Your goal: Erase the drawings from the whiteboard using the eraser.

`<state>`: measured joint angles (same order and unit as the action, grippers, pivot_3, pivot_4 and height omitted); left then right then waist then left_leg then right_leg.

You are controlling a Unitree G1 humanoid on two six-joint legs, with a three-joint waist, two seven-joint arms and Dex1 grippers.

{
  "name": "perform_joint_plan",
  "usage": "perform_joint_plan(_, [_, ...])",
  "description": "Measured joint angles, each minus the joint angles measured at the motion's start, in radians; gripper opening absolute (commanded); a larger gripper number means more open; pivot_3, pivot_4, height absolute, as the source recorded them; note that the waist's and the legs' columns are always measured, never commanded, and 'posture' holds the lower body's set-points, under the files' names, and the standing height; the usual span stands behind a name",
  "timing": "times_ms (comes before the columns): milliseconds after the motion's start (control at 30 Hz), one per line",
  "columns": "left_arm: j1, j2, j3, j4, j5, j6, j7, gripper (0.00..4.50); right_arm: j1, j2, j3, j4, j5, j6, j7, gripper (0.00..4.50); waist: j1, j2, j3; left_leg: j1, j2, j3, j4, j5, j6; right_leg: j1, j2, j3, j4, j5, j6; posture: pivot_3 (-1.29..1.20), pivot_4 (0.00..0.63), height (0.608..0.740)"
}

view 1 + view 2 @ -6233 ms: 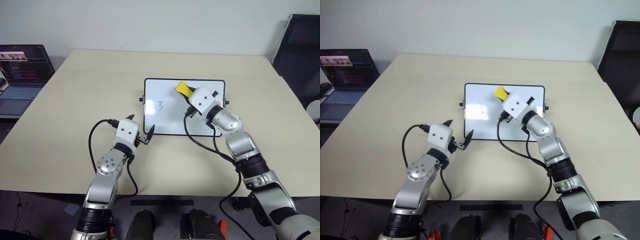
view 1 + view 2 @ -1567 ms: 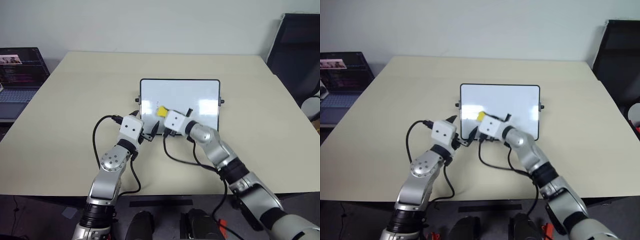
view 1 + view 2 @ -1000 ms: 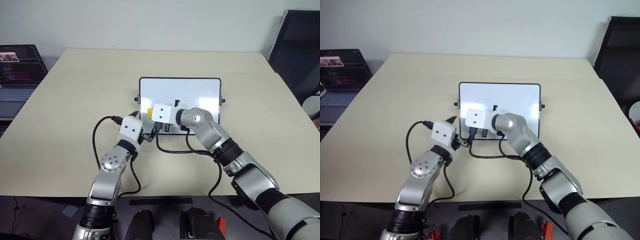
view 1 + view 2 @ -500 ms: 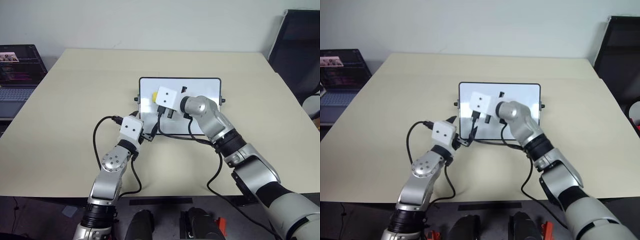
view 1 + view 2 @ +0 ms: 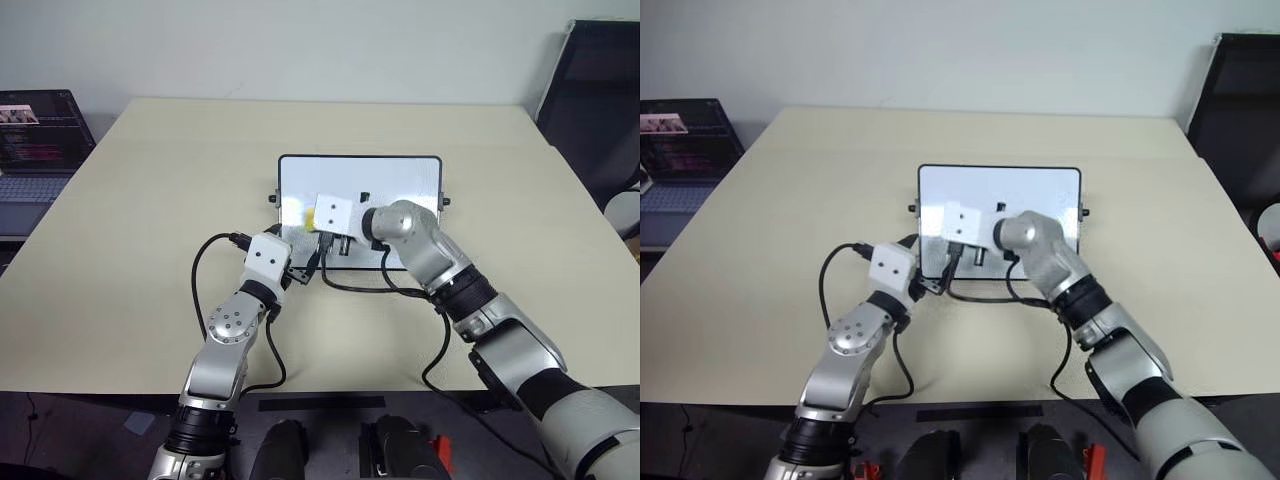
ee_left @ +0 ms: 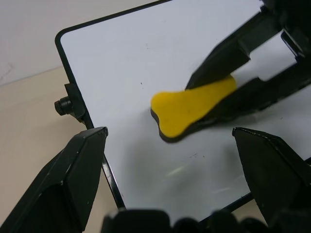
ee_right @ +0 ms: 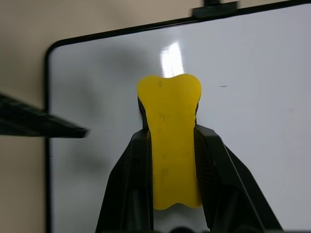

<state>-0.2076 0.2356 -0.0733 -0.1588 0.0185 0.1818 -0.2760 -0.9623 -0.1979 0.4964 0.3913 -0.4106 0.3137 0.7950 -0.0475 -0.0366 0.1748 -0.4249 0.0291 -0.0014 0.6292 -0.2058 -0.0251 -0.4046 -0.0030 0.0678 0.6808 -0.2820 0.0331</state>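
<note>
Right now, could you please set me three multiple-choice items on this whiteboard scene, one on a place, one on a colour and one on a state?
1. Where is the eraser?
A. On the bare table
B. Over the whiteboard, near its left edge
C. On the laptop

2. What colour is the eraser's top?
A. Yellow
B. Red
C. Blue

3. How does the left pincer stand?
A. Shut on the eraser
B. Shut on the board's frame
C. Open, holding nothing

Key: 1 B, the right pincer holds it above the white surface by the left frame; 2 A, both wrist views show yellow; 3 C, its fingers are spread apart with nothing between.
</note>
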Motion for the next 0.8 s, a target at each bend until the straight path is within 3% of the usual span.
perform_joint_plan(200, [0.0, 0.0, 0.0, 0.001, 0.0, -0.007, 0.0, 4.5, 0.021, -0.003, 0.008, -0.029, 0.0, 0.019, -0.009, 0.87, 0.001, 0.0, 0.0, 0.0, 0.0, 0.0, 0.0, 0.0, 0.0, 0.0, 0.0, 0.0, 0.0, 0.0, 0.0, 0.0, 0.15, 0.74])
perform_joint_plan(533, [-0.003, 0.0, -0.001, 0.008, -0.001, -0.014, -0.002, 4.5, -0.088, 0.028, -0.078, 0.127, 0.003, -0.062, -0.225, 0.87, 0.001, 0.0, 0.0, 0.0, 0.0, 0.001, -0.001, 0.0, 0.0, 0.0, 0.0, 0.0, -0.001, 0.0, 0.0, 0.0, 0.15, 0.74])
perform_joint_plan(800, [-0.004, 0.001, -0.001, 0.008, -0.001, -0.014, -0.002, 4.5, -0.067, 0.017, -0.055, 0.102, 0.0, -0.065, -0.168, 0.87, 0.001, 0.0, 0.0, 0.0, 0.0, 0.001, 0.0, 0.0, 0.0, 0.0, 0.0, 0.0, 0.0, 0.0, 0.0, 0.0, 0.15, 0.74])
